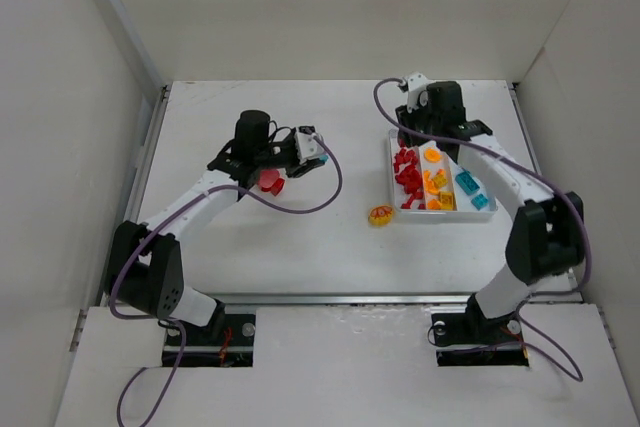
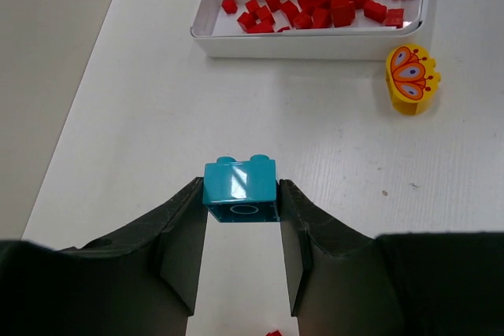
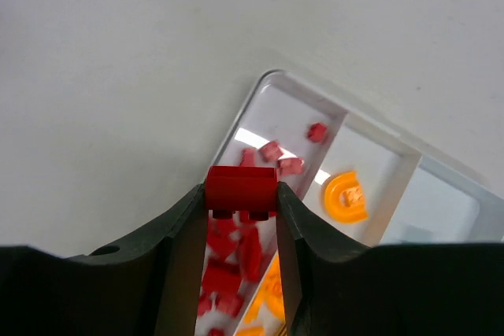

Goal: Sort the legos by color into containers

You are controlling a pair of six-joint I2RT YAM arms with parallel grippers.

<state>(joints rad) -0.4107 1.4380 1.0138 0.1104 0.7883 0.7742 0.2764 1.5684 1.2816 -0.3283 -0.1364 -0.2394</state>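
Above the bench (image 2: 142, 116), left fingers (image 2: 179, 245) clamping a blue brick (image 2: 240, 189) at their tips, apart from the tray (image 2: 307, 45), right fingers (image 3: 179, 245) gripping a red brick (image 3: 241, 188) over the red compartment (image 3: 279, 112).

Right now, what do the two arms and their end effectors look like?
Both the left arm and right arm have white links, bulky black joints and a purple cable looping alongside, on black base plates. The left end effector and right end effector each have two matte black, wedge-shaped fingers. No markings are legible.
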